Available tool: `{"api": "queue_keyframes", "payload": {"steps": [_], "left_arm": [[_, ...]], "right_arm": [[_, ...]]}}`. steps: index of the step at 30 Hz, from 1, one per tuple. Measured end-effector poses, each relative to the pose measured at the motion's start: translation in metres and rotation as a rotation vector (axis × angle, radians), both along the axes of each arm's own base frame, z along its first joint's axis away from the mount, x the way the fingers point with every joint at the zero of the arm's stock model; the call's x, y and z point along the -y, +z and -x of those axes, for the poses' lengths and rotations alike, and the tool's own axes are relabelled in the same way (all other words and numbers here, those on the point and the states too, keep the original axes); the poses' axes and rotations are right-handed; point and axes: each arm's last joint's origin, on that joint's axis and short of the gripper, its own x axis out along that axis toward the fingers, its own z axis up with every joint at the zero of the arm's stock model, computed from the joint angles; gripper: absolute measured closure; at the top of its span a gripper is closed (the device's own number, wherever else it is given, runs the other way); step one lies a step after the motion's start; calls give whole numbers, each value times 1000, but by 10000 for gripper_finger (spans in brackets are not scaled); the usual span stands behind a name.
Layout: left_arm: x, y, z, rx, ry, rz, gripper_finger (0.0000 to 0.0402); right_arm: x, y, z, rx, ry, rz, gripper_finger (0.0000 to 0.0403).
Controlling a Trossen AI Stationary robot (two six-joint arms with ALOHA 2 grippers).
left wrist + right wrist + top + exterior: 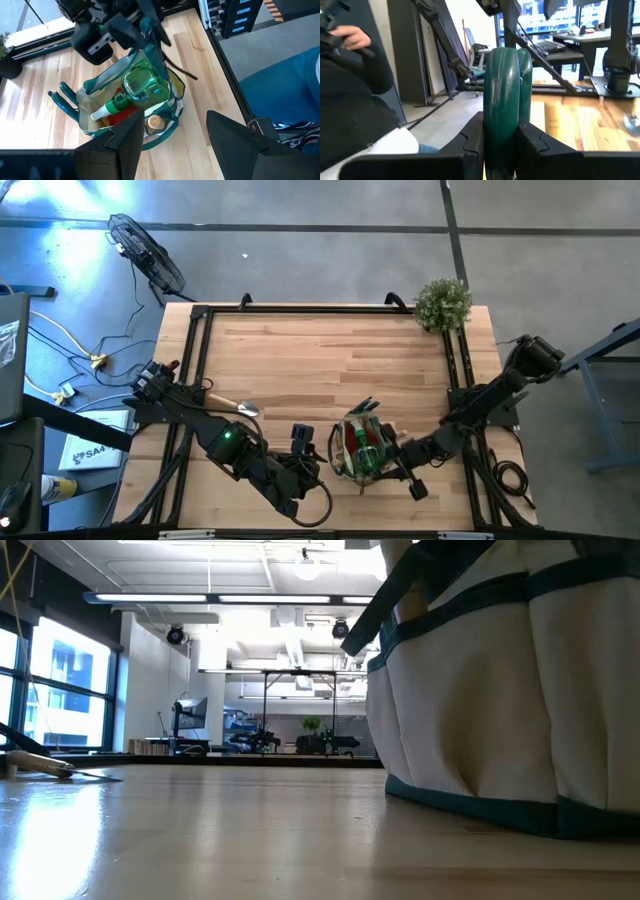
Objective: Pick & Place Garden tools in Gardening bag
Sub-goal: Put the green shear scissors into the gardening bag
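Note:
The beige gardening bag with dark green trim stands on the table near the front edge. It fills the right of the low view. In it lie a green spray bottle, a red piece and a wooden handle. Green-handled shears stick out of its side. A wooden-handled trowel lies flat on the table to the left. My right gripper is at the bag's right side, shut on a garden tool's handles. My left gripper is open and empty, just left of the bag. My right gripper pinches the tool's dark green handles between its two fingers, coming from the table's right side. The two handles stand up past the fingertips. The bag's bottom rests on the table.
A bushy green plant stands at the far right corner. The black frame rails run along the table's sides. The wood between the trowel and the plant is bare. A person in dark clothing shows beyond the table.

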Motion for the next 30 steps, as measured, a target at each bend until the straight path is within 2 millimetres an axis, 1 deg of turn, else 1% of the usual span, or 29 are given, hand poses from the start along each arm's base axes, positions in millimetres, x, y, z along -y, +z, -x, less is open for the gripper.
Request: {"api": "queue_keyframes", "payload": {"steps": [6,10,19,23,30], "left_arm": [[0,0,0,0,0,0,193],[0,0,0,0,0,0,193],[0,0,0,0,1,-1,193],[0,0,0,0,1,-1,193],[0,0,0,0,1,-1,193]], "right_arm": [[10,-7,-3,-26,-11,-3,350],[13,-9,-3,-42,1,-22,351],[5,-16,3,-106,28,-24,351],[2,-16,6,-106,27,-24,351],[1,-18,5,-120,60,-30,351]]}}
